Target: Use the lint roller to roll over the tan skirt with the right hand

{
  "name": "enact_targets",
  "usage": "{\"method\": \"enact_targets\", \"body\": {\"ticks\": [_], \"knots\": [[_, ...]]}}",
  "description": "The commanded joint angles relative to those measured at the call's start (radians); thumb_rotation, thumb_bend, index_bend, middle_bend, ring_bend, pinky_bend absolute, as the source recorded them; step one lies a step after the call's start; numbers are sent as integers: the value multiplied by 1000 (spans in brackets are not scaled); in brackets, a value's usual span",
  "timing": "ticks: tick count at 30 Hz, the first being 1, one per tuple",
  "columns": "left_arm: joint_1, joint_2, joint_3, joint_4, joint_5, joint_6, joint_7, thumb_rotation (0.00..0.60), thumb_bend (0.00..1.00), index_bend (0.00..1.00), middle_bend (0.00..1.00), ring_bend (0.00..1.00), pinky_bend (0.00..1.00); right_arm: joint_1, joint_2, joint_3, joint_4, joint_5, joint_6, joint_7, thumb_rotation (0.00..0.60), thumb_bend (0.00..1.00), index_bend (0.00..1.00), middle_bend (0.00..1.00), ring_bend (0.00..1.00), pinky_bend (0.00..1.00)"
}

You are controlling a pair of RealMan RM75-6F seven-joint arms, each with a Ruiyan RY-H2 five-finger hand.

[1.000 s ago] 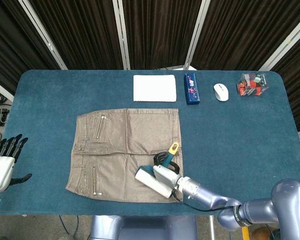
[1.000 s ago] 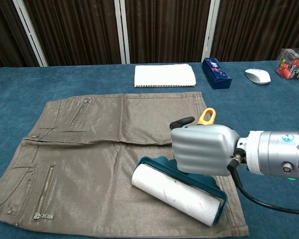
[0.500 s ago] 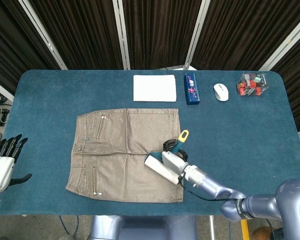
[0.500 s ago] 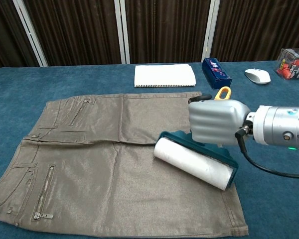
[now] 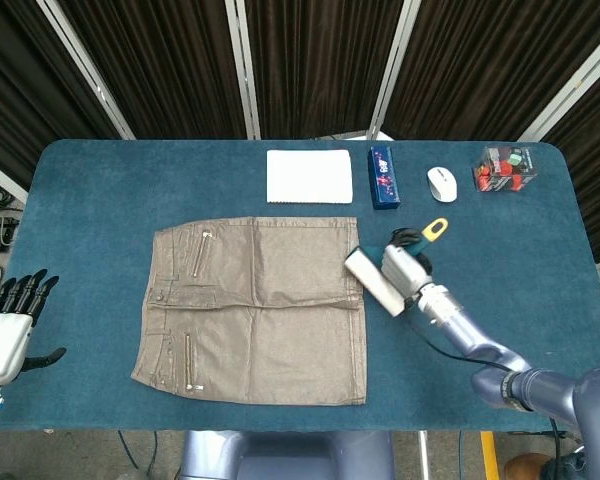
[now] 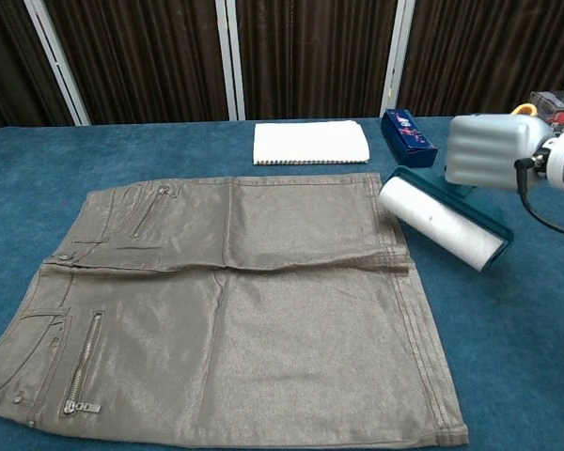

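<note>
A tan, faintly shiny skirt with zipped pockets (image 5: 255, 308) is lying spread flat on the blue-carpeted table (image 5: 100, 190), near the middle and toward the front edge. A lint roller with a white sticky drum, teal frame and yellow hanging loop (image 5: 372, 281) is being held by the grey right hand (image 5: 401, 264), whose fingers are being kept wrapped around the handle. The drum is being carried at the skirt's right side seam, toward the far right corner of the garment; in the chest view the roller (image 6: 442, 224) is seen mostly over bare table just beside the cloth, and whether its near end is touching the fabric cannot be told. The right hand (image 6: 493, 150) is shown there as a closed fist behind the teal frame. The left hand (image 5: 8, 325) is being held off the left edge of the table, fingers spread and nothing in them. Along the far edge a white spiral-bound notebook, a dark blue box (image 5: 383, 177), a white computer mouse (image 5: 441, 184) and a clear box of small coloured items (image 5: 505, 168) are being left in a row.
</note>
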Motion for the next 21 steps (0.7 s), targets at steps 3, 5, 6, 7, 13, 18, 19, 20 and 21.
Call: {"method": "enact_targets", "body": {"ticks": [3,5,6,7,13,18,19,20,21], "knots": [[-1,-2,3,-1,2,-3,5,600,0,0,0,0,0,-31,-6,23,101,41,-17,73,600,724,622,616,553,516],[0,-2,4,-2,4,-1,6,600,0,0,0,0,0,-41,-14,29,131,58,-29,95,600,724,622,616,553,516],[1,-2,5,-3,5,1,7,600,0,0,0,0,0,-44,-16,32,138,66,-33,102,600,724,623,616,553,516],[1,-2,5,-3,7,2,7,600,0,0,0,0,0,-47,-20,34,146,73,-38,108,600,724,623,616,553,516],[3,-3,10,-7,14,5,12,600,0,0,0,0,0,-61,-54,36,194,79,-48,134,600,716,618,617,543,517],[5,-3,12,-8,17,7,12,600,0,0,0,0,0,-66,-79,26,218,61,-51,137,600,393,378,474,422,513],[5,-3,12,-8,18,8,12,600,0,0,0,0,0,-70,-85,30,222,70,-50,130,600,215,259,379,353,509],[5,-3,11,-8,18,9,12,600,0,0,0,0,0,-74,-91,38,224,83,-45,120,600,82,171,293,289,503],[5,-3,11,-8,18,9,12,600,0,0,0,0,0,-76,-94,43,223,92,-42,113,600,33,139,251,258,501]]}}
